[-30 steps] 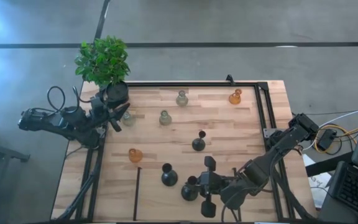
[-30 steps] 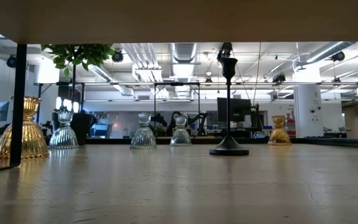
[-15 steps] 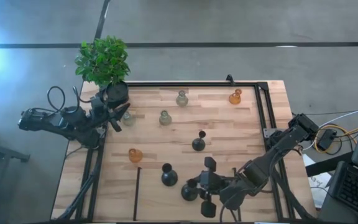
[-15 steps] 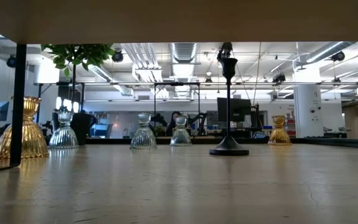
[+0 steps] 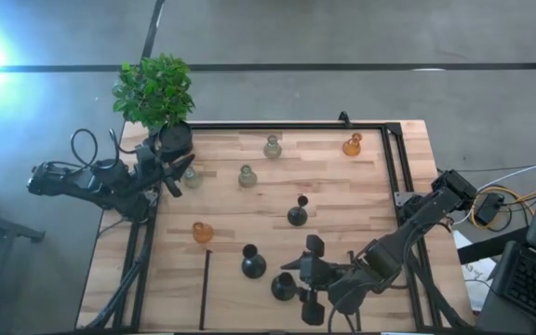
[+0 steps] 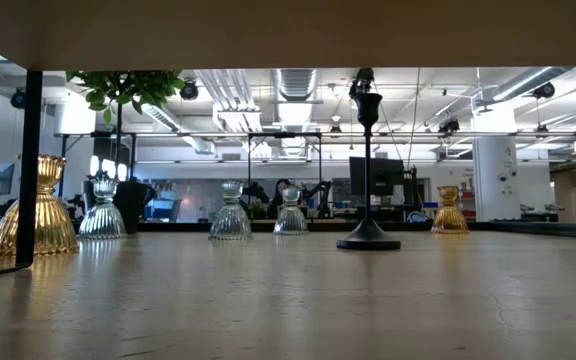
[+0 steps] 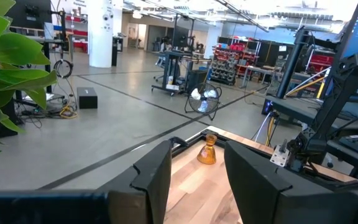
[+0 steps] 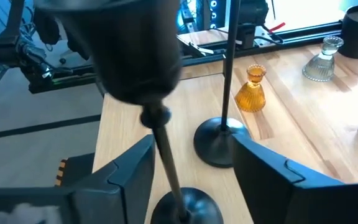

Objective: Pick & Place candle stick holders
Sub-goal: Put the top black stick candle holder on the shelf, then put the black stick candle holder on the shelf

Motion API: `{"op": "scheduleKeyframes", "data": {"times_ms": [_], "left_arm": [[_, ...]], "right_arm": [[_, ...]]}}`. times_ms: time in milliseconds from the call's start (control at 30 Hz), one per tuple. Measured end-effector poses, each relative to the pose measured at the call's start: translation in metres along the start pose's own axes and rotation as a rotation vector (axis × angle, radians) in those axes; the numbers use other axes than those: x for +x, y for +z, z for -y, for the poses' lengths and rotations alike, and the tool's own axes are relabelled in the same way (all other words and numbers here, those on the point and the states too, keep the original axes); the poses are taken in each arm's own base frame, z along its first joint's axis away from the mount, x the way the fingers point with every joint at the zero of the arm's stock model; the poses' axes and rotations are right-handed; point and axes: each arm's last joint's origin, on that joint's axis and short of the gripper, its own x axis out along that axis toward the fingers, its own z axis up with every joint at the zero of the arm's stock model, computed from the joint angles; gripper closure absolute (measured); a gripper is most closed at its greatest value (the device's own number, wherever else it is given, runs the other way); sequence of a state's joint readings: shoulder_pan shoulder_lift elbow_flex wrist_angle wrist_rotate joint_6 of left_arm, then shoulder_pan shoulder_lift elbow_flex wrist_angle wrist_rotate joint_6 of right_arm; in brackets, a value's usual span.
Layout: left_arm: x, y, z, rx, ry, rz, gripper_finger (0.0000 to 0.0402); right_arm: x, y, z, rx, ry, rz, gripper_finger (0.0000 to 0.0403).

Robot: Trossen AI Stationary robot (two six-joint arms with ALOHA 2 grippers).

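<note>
Several candle stick holders stand on their bases on the wooden table (image 5: 342,186): black ones (image 5: 297,214) (image 5: 252,263), amber ones (image 5: 202,232) (image 5: 353,144) and pale ones (image 5: 273,147) (image 5: 247,176). Another black holder (image 5: 284,286) stands upright near the front edge, between the open fingers of my right gripper (image 5: 293,279). In the right wrist view its stem (image 8: 165,163) rises close beside one finger (image 8: 132,177). My left gripper (image 5: 170,172) waits open at the table's far left, beside the plant pot. My right gripper stands level around the black holder's stem (image 8: 165,163), coming from the table's right. The stem is very near one finger (image 8: 132,177) and clear of the other (image 8: 272,180). Whether the near finger touches it, I cannot tell. The holder stands on its own base (image 8: 182,208).
A green plant (image 5: 154,91) in a black pot (image 5: 175,140) stands at the far left corner. Black rails (image 5: 389,167) frame the table's far and right sides. A thin black bar (image 5: 206,288) lies near the front left. A pale holder (image 5: 191,177) stands close to my left gripper.
My right gripper has opened by the black holder near the front edge. The holder stays upright on the table where it was.
</note>
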State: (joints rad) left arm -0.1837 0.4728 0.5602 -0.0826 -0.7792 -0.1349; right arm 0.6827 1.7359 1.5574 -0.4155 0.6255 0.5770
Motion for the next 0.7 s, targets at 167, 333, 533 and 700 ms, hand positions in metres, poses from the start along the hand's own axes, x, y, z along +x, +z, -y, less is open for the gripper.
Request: {"op": "scheduleKeyframes", "data": {"times_ms": [167, 333, 533, 700], "left_arm": [[0.0, 0.0, 0.0, 0.0, 0.0, 0.0, 0.0248], [0.0, 0.0, 0.0, 0.011, 0.0, 0.001, 0.0248], [0.0, 0.0, 0.0, 0.023, -0.001, 0.004, 0.0248], [0.0, 0.0, 0.0, 0.023, -0.001, 0.004, 0.0248]], "right_arm": [[-0.002, 0.002, 0.0, 0.003, 0.007, 0.001, 0.0175], [-0.02, 0.011, 0.002, 0.02, 0.045, 0.01, 0.017], [-0.049, 0.008, 0.014, 0.102, 0.06, -0.14, 0.0179], [-0.074, -0.005, 0.029, 0.116, -0.07, -0.263, 0.0184]]}}
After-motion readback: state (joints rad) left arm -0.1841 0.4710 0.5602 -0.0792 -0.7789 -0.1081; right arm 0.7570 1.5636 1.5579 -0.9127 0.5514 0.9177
